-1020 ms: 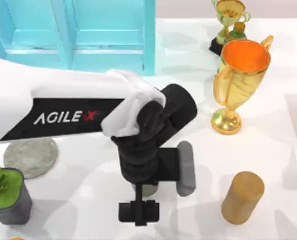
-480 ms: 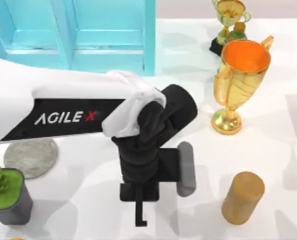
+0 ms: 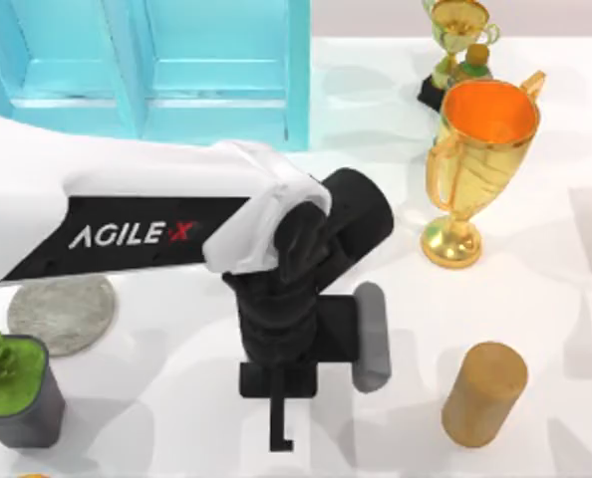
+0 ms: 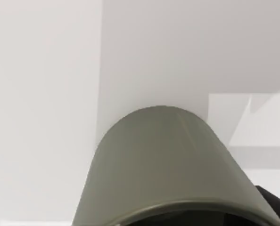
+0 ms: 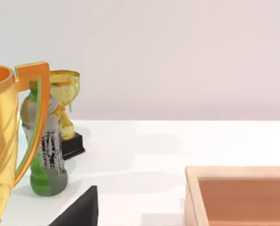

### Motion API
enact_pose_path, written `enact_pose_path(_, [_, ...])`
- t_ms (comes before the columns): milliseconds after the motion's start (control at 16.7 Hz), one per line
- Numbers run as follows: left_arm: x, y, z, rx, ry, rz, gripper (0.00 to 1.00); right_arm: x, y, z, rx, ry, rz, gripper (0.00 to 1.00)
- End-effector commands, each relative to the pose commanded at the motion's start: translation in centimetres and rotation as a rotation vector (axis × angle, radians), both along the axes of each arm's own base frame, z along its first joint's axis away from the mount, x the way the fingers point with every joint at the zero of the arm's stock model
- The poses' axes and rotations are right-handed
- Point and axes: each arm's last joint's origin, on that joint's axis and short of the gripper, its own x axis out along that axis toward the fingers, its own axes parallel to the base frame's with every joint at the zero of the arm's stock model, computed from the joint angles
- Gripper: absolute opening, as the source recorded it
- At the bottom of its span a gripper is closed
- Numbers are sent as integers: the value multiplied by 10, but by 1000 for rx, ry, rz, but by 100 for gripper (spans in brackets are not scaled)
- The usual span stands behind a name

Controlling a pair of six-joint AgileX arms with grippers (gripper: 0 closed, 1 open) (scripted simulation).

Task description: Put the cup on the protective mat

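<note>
Left gripper is low over the white table, near the 6 o'clock edge of the top view. Its wrist camera is jammed right up against the cup, olive-grey wall with the dark rim just showing. The jaws look clamped on the cup, though I'm only fairly sure, since the arm's black wrist covers most of the fingers from above. So the cup sits right at that gripper, bottom-middle of the table and well apart from where it's meant to go.

Working outward from the gripper in the top view:
- tan wooden cylinder at 3 o'clock, standing upright
- dark square pot with the green plant at 9 o'clock, by the left edge
- the protective mat at about 10 o'clock, flat grey disc just beyond the pot, partly under the white arm, nothing on it
- big gold trophy at 1 o'clock
- blue cabinet at 11 o'clock along the far edge
- small gold trophy with a green bottle beside it, farthest out at 1 o'clock

The right arm's wrist camera looks across at those trophies, with a shallow wooden box nearer to it.
</note>
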Motion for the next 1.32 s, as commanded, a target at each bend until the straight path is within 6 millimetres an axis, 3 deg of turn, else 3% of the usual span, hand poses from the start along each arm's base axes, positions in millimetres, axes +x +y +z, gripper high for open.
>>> enact_pose_path(240, [7, 4, 4, -5, -3, 58, 0, 0, 0, 0, 0, 0, 0, 100])
enact_pose_path(420, [29, 22, 14, -14, -2, 265, 0, 0, 0, 0, 0, 0, 0, 100])
enact_pose_path(720, [74, 86, 33, 5, 26, 838, 0, 0, 0, 0, 0, 0, 0, 100])
enact_pose_path(960, [98, 144, 52, 7, 38, 1313, 0, 0, 0, 0, 0, 0, 0, 100])
enact_pose_path(1140, [106, 175, 67, -21, 30, 1522, 0, 0, 0, 0, 0, 0, 0, 100])
enact_pose_path(1320, [108, 183, 71, -32, 26, 1571, 0, 0, 0, 0, 0, 0, 0, 100])
